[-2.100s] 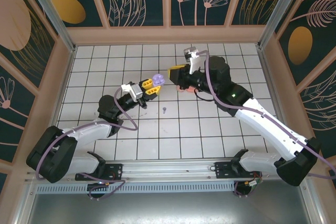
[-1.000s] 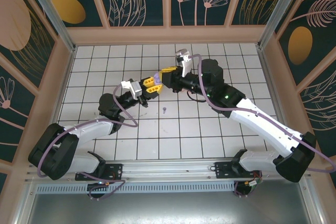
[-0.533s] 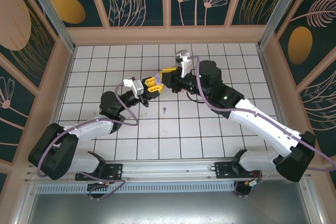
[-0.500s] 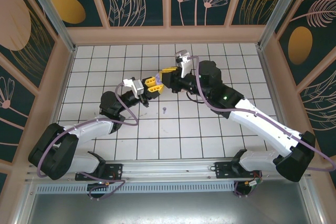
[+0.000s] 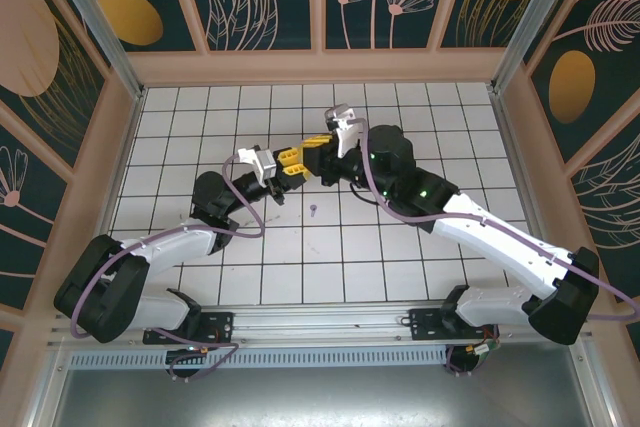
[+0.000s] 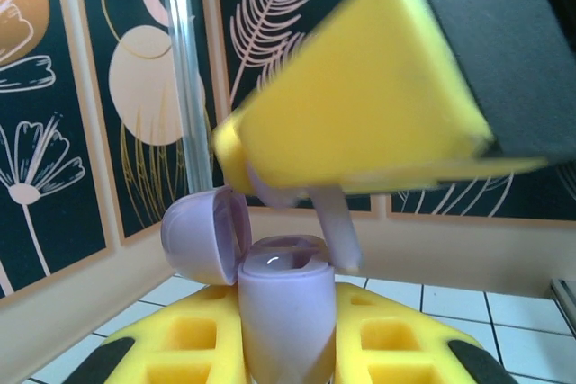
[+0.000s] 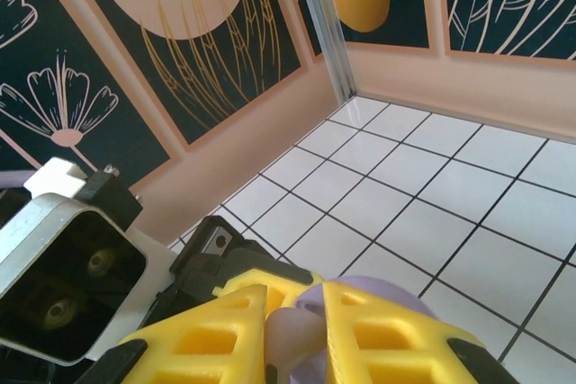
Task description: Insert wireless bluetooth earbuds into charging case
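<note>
Clamped upright in the left gripper point(image 5: 290, 161): the lilac charging case point(image 6: 286, 308), lid point(image 6: 202, 236) swung open; pinched narrowly in the right gripper point(image 7: 292, 328): a lilac earbud point(image 6: 335, 227), stem slanting down over the case's mouth at mid-table, contact impossible to tell.

Likely to jam on the socket rim if lowered off-line or at this slant; likely to twist the case in its grip if pressed sideways; likely to fall to the tiles point(image 5: 400, 247) if released early, near the loose earbud point(image 5: 314, 210) lying nearer the bases.

Two seconds back: well apart, right gripper off to the right, case plain from above; now fingertip to fingertip, case covered.
</note>
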Robot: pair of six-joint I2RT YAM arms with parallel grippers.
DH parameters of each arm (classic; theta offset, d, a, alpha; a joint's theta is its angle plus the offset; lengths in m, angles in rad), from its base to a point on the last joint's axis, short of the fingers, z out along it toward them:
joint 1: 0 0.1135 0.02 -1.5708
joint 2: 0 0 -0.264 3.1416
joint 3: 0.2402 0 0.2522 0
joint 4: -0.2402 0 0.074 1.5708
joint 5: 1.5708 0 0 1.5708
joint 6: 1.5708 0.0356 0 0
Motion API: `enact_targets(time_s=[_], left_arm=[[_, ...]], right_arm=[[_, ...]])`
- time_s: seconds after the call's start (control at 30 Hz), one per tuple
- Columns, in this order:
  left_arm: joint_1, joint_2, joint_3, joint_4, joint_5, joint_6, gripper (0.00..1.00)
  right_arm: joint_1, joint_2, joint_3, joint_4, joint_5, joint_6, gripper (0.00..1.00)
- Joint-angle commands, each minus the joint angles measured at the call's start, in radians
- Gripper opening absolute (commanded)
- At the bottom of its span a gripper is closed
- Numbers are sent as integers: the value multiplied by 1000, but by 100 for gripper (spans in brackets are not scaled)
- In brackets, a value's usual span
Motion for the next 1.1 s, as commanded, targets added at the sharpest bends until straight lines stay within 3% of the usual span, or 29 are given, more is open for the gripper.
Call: enact_targets(time_s=[0.0, 0.2, 0.67, 1.07], left_arm=[[-9, -22, 43, 80, 8, -15, 0], [-9, -20, 42, 76, 20, -16, 0], [-10, -7, 36, 49, 36, 2, 0], [-10, -26, 38, 42, 43, -7, 0]], right_arm=[[8, -10, -35, -69, 42, -19, 19], [1, -15, -31, -52, 67, -7, 19], [-11, -72, 53, 37, -66, 48, 19], [-23, -71, 10, 64, 10, 44, 18]])
